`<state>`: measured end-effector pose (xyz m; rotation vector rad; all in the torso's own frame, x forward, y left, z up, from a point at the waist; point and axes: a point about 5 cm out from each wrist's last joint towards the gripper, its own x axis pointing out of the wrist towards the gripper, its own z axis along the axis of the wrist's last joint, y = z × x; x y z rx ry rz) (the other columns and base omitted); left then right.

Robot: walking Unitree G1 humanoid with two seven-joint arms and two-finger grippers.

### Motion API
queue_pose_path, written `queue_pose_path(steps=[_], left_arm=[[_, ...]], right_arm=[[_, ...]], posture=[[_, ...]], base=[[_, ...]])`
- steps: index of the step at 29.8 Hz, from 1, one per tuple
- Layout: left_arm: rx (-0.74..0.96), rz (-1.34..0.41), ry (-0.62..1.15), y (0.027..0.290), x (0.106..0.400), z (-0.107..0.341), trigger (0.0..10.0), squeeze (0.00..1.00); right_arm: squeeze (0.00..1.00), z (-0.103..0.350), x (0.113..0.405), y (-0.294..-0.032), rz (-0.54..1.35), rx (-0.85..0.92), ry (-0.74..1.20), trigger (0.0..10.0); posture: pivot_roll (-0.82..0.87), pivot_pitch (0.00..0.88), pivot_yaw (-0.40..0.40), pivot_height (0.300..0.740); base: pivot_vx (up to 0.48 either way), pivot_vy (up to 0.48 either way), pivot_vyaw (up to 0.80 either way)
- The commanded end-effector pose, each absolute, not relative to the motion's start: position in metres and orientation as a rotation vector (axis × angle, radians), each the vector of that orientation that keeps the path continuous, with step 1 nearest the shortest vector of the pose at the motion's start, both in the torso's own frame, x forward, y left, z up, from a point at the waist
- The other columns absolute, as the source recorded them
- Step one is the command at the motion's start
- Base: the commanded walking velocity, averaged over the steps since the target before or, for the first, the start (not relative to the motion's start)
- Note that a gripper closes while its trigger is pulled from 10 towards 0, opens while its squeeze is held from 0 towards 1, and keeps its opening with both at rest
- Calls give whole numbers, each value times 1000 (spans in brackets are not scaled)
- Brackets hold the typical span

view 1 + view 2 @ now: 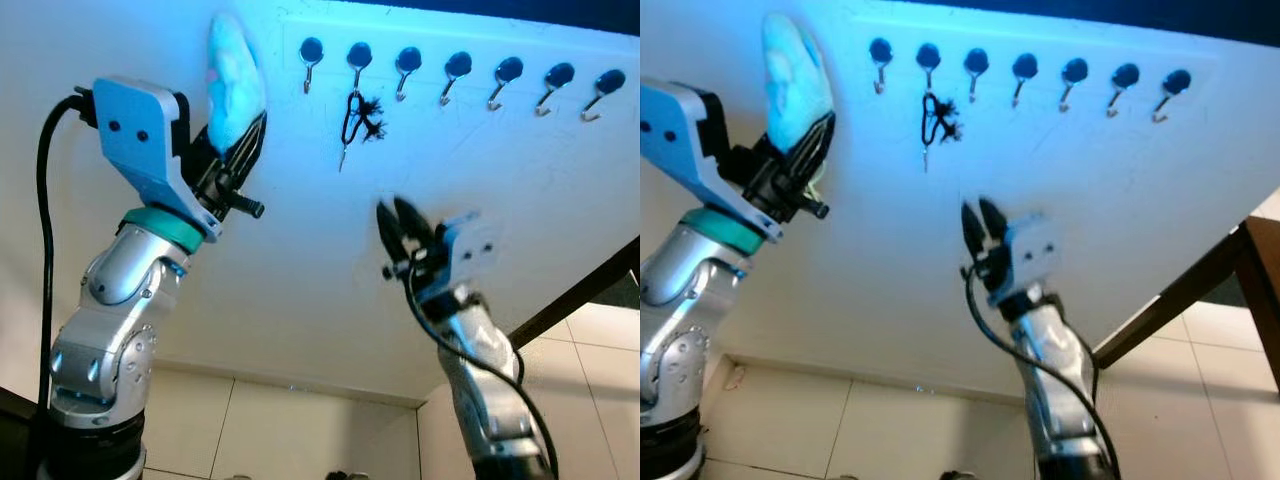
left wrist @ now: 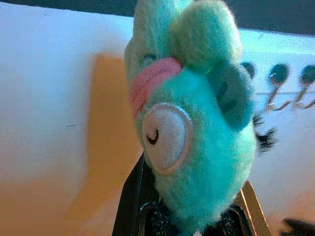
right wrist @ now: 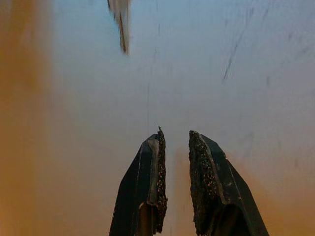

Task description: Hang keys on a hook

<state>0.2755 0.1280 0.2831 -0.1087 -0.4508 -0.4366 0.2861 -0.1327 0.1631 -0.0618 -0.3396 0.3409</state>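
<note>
A row of several black-capped metal hooks [image 1: 457, 68] runs along the white wall. On the second hook from the left [image 1: 359, 55] hangs a black carabiner with a key and a dark fuzzy tuft [image 1: 352, 118]. My right gripper [image 1: 398, 215] is below and to the right of it, apart from it. Its fingers [image 3: 153, 187] point up at the wall with only a narrow gap and nothing between them. My left gripper [image 1: 243, 150] is raised left of the hooks and shut on the base of a teal plush toy [image 2: 197, 137] with a pink tongue.
A dark wooden edge [image 1: 580, 295] slants across the lower right. Pale floor tiles [image 1: 300, 430] lie below the wall. A black cable [image 1: 45, 250] loops beside my left arm. Several hooks to the right of the keys are bare.
</note>
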Motion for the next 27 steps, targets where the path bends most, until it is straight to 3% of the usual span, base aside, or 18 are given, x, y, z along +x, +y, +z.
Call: queue_pose_path(steps=[1,10,18,23,27], left_arm=[[-168,-466,-480,127,271,291,10000,0],[-422,-470,-572,124,277,316,10000,0],[-467,-499,-587,105,293,326,10000,0],[-632,-598,-553,74,301,333,10000,0],[-675,-609,-539,67,303,334,10000,0]], right_arm=[[0,152,284,-132,347,-84,-308,10000],[0,149,287,-122,394,-86,-295,10000],[0,152,294,-115,423,-86,-302,10000],[0,152,299,-112,435,-93,-302,10000],[0,151,300,-113,431,-95,-297,10000]], posture=[[67,54,61,740],[74,59,40,740],[84,66,29,740],[56,79,24,740],[50,81,25,740]], base=[[0,0,0],[0,0,0],[0,0,0],[0,0,0],[0,0,0]])
